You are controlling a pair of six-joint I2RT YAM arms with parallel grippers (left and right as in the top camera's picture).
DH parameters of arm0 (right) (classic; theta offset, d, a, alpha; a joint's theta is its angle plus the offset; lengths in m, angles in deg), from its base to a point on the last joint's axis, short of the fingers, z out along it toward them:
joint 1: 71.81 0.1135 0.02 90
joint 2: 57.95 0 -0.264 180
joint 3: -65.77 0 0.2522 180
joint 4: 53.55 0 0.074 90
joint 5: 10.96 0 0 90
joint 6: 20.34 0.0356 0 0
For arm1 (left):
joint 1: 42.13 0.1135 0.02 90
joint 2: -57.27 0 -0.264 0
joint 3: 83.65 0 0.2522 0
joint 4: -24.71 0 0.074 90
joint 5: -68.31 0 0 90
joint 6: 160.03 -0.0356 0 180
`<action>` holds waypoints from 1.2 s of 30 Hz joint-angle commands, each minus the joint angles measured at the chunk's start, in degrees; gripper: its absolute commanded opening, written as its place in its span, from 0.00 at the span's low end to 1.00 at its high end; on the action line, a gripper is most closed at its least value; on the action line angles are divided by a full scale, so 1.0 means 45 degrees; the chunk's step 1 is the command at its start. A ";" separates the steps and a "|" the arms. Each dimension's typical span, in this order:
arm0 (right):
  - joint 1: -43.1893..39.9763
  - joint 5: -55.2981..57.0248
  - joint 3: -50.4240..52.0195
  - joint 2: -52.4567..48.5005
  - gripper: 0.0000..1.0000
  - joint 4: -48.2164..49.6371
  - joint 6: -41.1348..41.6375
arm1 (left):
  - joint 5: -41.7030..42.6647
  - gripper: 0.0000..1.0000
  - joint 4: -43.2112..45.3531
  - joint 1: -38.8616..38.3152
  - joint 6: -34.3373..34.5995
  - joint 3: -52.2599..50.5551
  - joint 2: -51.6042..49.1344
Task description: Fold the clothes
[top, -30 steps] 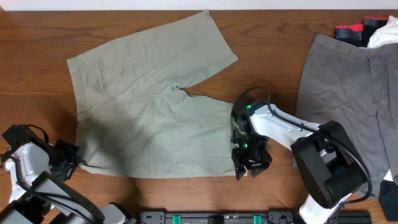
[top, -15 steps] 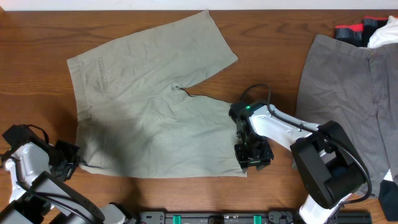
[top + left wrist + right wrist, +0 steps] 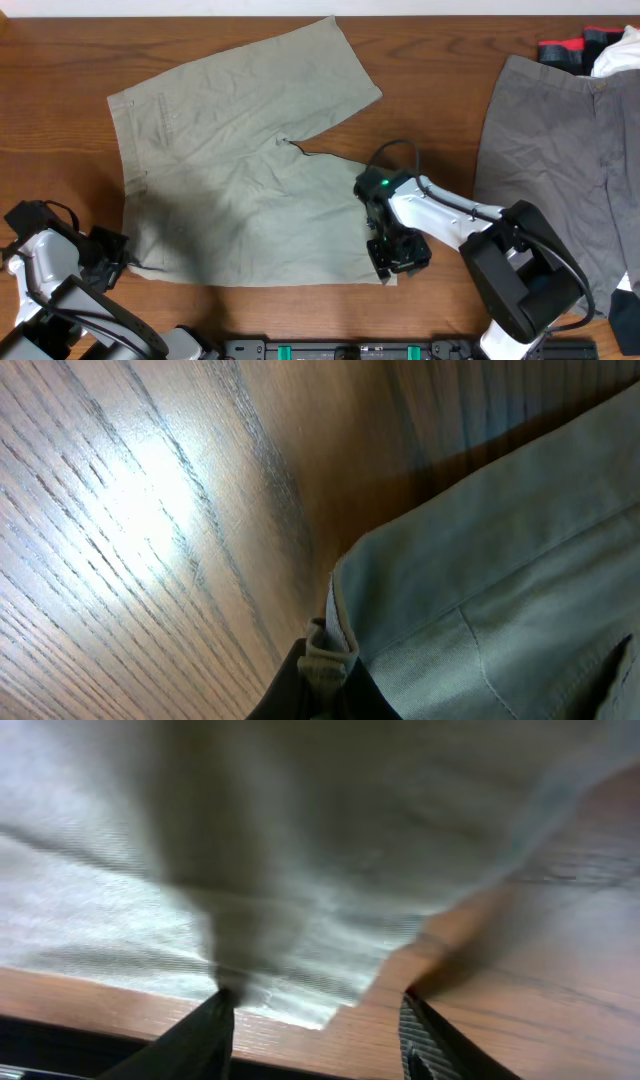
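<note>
The light khaki shorts (image 3: 240, 170) lie spread flat across the middle of the table, waistband to the left. My left gripper (image 3: 120, 262) is at their near-left corner; in the left wrist view it (image 3: 325, 678) is shut on a bunched bit of the khaki waistband corner (image 3: 328, 650). My right gripper (image 3: 396, 256) stands open over the near-right hem corner. In the right wrist view that hem corner (image 3: 320, 1005) lies on the wood between the spread fingers (image 3: 205, 1040). The grey shorts (image 3: 560, 150) lie flat at the right, untouched.
Red, black and white items (image 3: 590, 45) are piled at the far right corner, beside the grey shorts. A black rail (image 3: 400, 350) runs along the table's near edge, just below my right gripper. Bare wood (image 3: 440, 120) separates the two pairs.
My right gripper has lowered a little over the khaki hem corner, with its jaws still apart. The left gripper has held still on the waistband corner.
</note>
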 commanded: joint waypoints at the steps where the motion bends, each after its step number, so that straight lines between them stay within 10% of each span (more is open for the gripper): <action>1: 0.0253 -0.0078 0.0058 -0.0073 0.50 0.0291 -0.0418 | -0.0291 0.06 -0.0126 -0.0029 0.0015 -0.0117 0.0151; 14: 0.0282 0.0010 0.0058 -0.0073 0.21 0.0262 -0.0228 | -0.0291 0.06 -0.0277 -0.0029 0.0010 -0.0117 0.0151; 36: 0.0272 0.0481 -0.0403 0.0325 0.01 -0.0311 -0.0573 | -0.0291 0.06 -0.0282 -0.0029 0.0005 -0.0117 0.0155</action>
